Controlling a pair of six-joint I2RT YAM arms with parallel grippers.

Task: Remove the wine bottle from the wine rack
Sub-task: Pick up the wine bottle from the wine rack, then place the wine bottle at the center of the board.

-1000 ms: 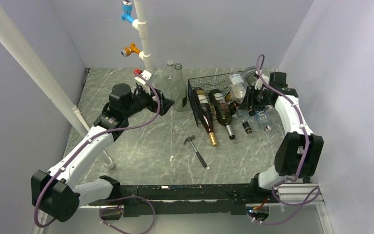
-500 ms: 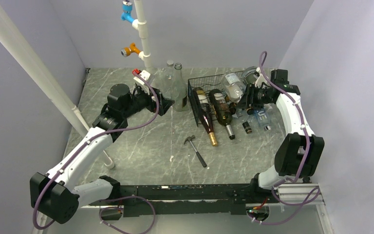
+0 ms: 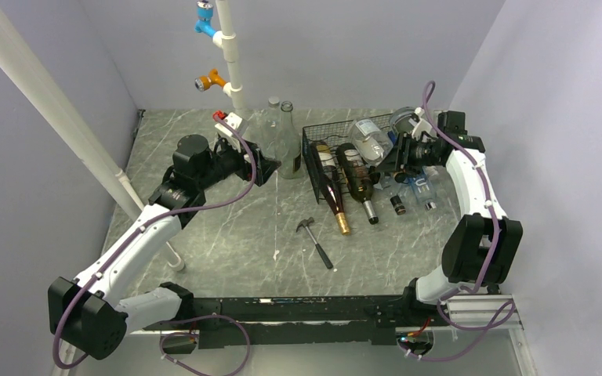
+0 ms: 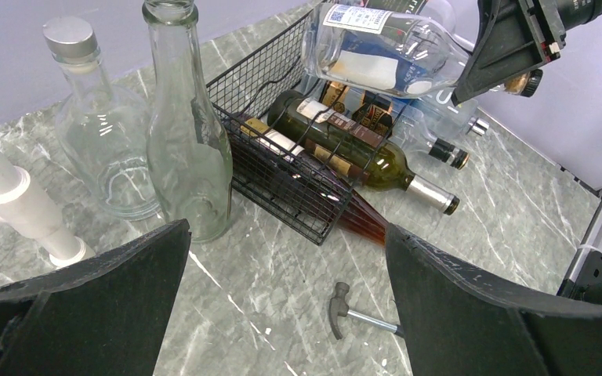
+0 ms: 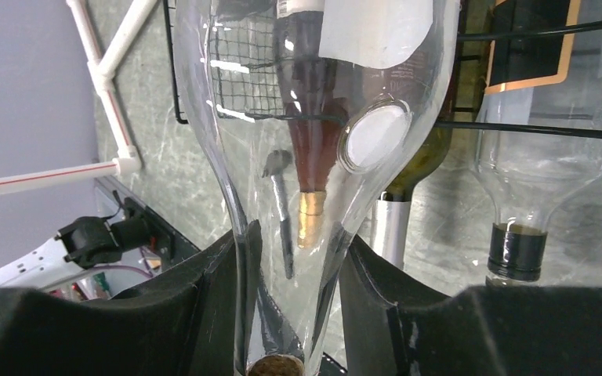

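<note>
Room: pale lilac walls on three sides. A slanting white pipe [image 3: 47,102] crosses the left side, and an upright white pipe [image 3: 230,55] with blue and orange fittings stands at the back.

Surface: grey marbled tabletop [image 3: 227,235], with the arm bases along its near edge.

Left: the left fingers [image 4: 86,298] are spread wide with nothing between them, hanging above the tabletop and facing the rack.

Just beyond them stand a squat capped flask [image 4: 102,141] and a tall clear bottle [image 4: 188,133], both upright, the tall one just beside the rack's left end.

Centre: the wine rack [image 4: 259,70], black wire mesh, sits on the tabletop. Two dark bottles lie in it with their necks out over its near edge, one gold-capped [image 3: 331,188] and one silver-capped [image 3: 358,176]. A small hammer [image 3: 315,239] lies on the tabletop nearer the bases.

Right: the wine bottle [image 4: 384,55], clear glass with a white label, is raised above the right part of the rack, lying roughly level. The right fingers [image 5: 204,313] are clenched on its neck, the cork end toward the wrist. Further clear bottles [image 3: 419,188] lie on the tabletop right of the rack.

Change over the last second: the right wrist sits higher, and the wine bottle's base has swung left over the rack. The left arm, hammer and standing bottles are unchanged.
</note>
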